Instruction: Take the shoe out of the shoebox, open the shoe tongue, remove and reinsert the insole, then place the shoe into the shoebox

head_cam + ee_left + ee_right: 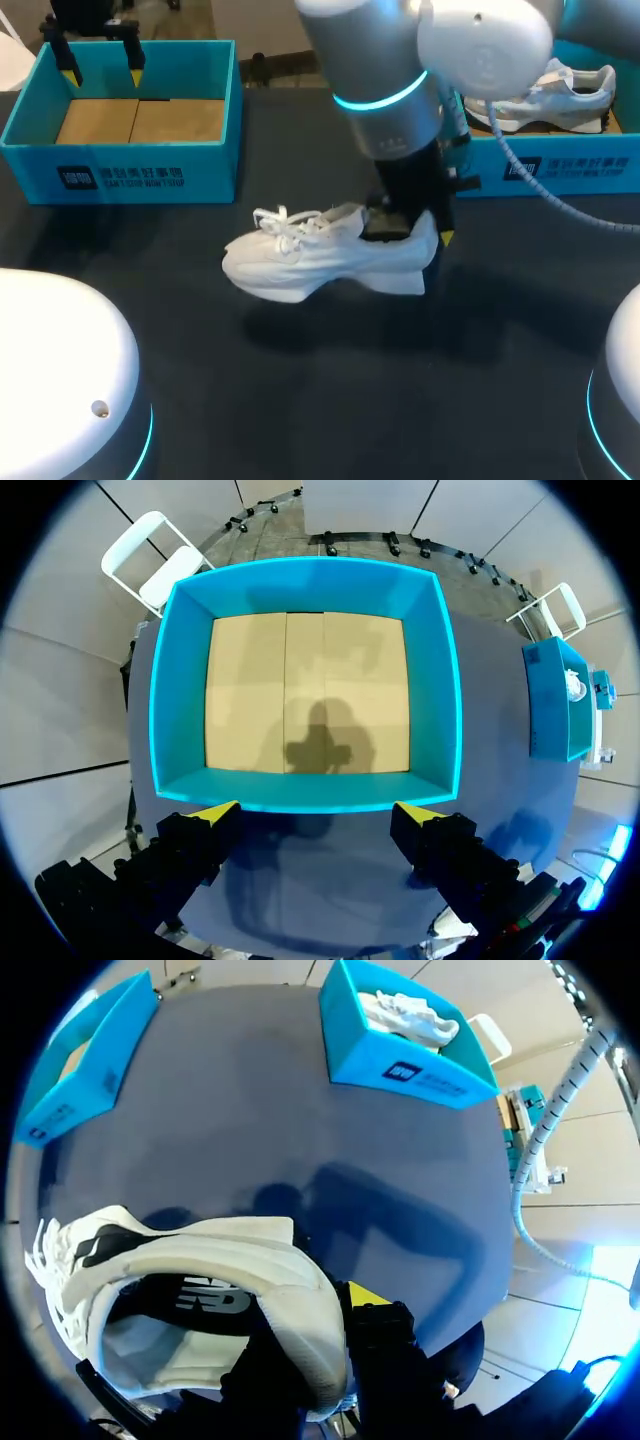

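A white shoe hangs in the air over the middle of the dark table, toe towards the left, laces loose. My right gripper is shut on its heel. In the right wrist view one finger of the right gripper is inside the shoe and the other outside the heel wall. The sole does not touch the table. My left gripper hangs open over the empty blue shoebox at the back left. In the left wrist view the left gripper is above the box's near wall.
A second blue box at the back right holds another white shoe; both also show in the right wrist view, box and shoe. Two white robot bases stand at the near corners.
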You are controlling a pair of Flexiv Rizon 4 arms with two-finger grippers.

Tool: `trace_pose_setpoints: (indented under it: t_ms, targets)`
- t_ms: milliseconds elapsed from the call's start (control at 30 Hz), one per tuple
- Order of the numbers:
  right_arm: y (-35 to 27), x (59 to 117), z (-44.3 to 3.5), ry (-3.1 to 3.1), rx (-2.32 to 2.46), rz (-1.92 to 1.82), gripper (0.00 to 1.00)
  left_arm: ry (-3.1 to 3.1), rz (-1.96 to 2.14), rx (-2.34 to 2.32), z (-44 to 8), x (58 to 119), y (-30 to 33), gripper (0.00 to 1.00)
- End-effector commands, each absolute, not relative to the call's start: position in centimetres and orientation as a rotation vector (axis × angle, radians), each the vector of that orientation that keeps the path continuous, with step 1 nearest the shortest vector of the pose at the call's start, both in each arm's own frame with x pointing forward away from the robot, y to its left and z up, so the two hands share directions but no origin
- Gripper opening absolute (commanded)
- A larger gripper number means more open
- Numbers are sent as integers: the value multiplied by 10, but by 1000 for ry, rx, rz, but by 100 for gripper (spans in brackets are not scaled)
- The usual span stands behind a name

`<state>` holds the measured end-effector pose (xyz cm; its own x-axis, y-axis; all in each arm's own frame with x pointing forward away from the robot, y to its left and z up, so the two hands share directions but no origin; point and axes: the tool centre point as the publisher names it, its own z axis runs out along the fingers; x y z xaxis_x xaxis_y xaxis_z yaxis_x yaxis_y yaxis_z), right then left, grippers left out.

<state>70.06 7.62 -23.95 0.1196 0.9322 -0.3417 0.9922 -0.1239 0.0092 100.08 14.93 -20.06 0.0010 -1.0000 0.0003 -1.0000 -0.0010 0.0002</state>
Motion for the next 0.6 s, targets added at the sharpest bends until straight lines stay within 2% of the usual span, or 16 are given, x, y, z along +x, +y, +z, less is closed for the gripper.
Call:
trace_pose_setpoints:
  t_ms: [33, 600]
  targets:
    - [74, 694, -246, 1881, 2207, -379, 0, -2220, 0, 2222, -200, 1001, 150, 100]
    - [74, 694, -246, 1881, 2207, -379, 0, -2220, 0, 2222, -200, 1001, 150, 100]
